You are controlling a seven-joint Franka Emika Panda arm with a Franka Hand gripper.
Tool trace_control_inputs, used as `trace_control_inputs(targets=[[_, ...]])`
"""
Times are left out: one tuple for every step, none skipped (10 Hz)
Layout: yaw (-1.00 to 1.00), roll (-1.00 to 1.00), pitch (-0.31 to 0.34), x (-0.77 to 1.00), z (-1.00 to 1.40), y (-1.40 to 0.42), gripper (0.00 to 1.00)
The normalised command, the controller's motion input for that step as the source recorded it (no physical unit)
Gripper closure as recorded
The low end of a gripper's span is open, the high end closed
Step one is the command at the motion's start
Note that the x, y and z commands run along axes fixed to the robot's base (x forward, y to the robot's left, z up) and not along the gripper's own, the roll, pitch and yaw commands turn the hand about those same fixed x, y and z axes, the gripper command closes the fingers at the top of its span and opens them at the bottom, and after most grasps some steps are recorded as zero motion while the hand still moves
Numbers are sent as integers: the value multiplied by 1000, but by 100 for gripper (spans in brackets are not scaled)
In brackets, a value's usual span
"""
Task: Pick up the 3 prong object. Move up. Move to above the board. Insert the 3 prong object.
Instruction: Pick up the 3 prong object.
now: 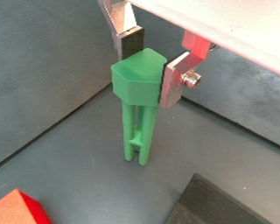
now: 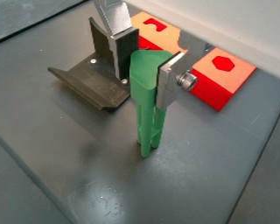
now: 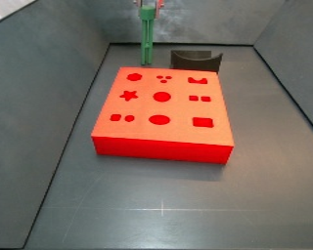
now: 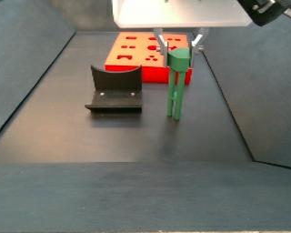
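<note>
The 3 prong object (image 1: 137,96) is a slim green peg with a wider top. It stands upright with its lower end at the grey floor, as a side view (image 4: 177,84) also shows. My gripper (image 1: 152,61) is at the peg's top, with one silver finger on each side of it. The jaws look closed on the wider top, as the wrist view (image 2: 149,70) shows too. The board (image 3: 162,107) is a flat red-orange block with darker cutouts. It lies beyond the peg in a side view (image 4: 135,50), and its corners show in a wrist view (image 2: 219,79).
The dark fixture (image 2: 94,77) stands on the floor beside the peg, between it and one grey wall; it also shows in a side view (image 4: 114,91). Grey walls enclose the floor on all sides (image 3: 42,88).
</note>
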Motion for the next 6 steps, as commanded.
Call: trace_control_inputs(targets=[[0, 0, 0, 0, 0, 0, 100], [0, 0, 0, 0, 0, 0, 100], [0, 0, 0, 0, 0, 0, 100], [0, 0, 0, 0, 0, 0, 100], [0, 0, 0, 0, 0, 0, 100], [0, 0, 0, 0, 0, 0, 100]])
